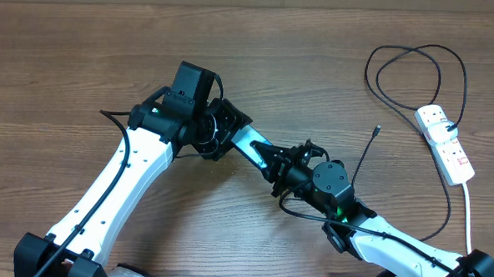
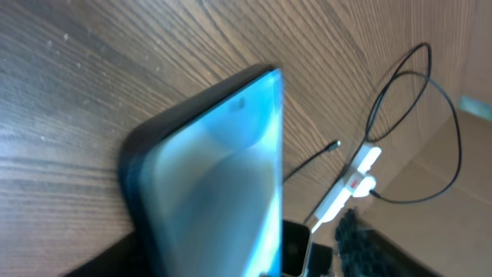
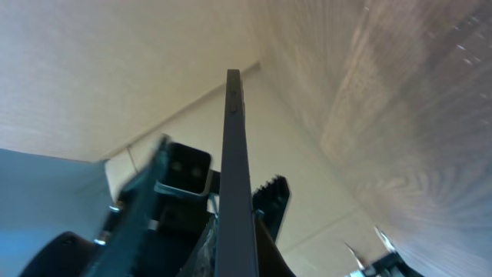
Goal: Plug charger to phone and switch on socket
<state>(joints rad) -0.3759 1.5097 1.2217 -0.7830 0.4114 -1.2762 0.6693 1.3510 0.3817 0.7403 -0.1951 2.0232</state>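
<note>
Shows an early stage of the task, with the phone not connected so far. Centre of the wooden table point(image 1: 84, 48): slim rectangular smartphone with a light-blue screen and dark edges point(image 1: 251, 144), held screen up and spanning the gap between the two arms. At one end, right pincer point(image 1: 281, 163) closed together on the phone. At the other end, left pincer point(image 1: 227, 133), its jaws apart. The phone hangs clear of the table.

Well to the right: long thin black charger cable point(image 1: 366, 154), the small plug at its free end apart from the phone and from both pincers. Far end looping round to the white elongated power strip with small red switches point(image 1: 445, 143) near the table's right edge.

Judged remaining: carrying the plug to the phone's port, seating it, then pressing the strip's switch. Switch position too small to read.

Overhead view alone gives the layout of arms, cable loop and strip. Left wrist view alone gives the phone point(image 2: 215, 192) screen-on and close up, with the charger cable point(image 2: 311, 160) and the power strip point(image 2: 355, 178) beyond it. Right wrist view alone gives the phone point(image 3: 233, 169) as a thin grey edge rising straight from the camera, which suggests a centred hold. Cable and strip not made out there.
</note>
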